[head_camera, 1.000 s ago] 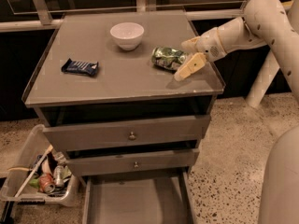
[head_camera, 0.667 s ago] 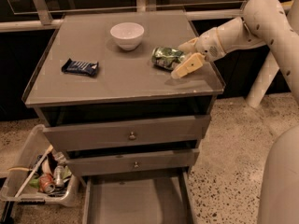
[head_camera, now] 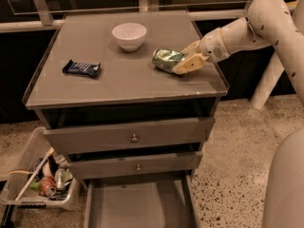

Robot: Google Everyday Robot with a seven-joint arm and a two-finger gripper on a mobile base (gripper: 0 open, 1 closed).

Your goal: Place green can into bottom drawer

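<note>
The green can (head_camera: 165,60), dented and shiny, lies on its side on the cabinet top (head_camera: 114,80), right of the middle. My gripper (head_camera: 186,56) reaches in from the right. Its cream fingers (head_camera: 188,64) are closing on either side of the can's right end, one in front and one behind. The can rests on the top. The bottom drawer (head_camera: 137,205) is pulled out at the foot of the cabinet, with a bare grey floor.
A white bowl (head_camera: 128,35) stands at the back of the top. A dark blue snack wrapper (head_camera: 81,68) lies at the left. Two knobbed drawers (head_camera: 135,137) sit slightly open above the bottom one. A clear bin (head_camera: 24,201) with red cans stands on the floor at the left.
My gripper is now closing its fingers around the can's right end. The can has shifted and turned slightly.
</note>
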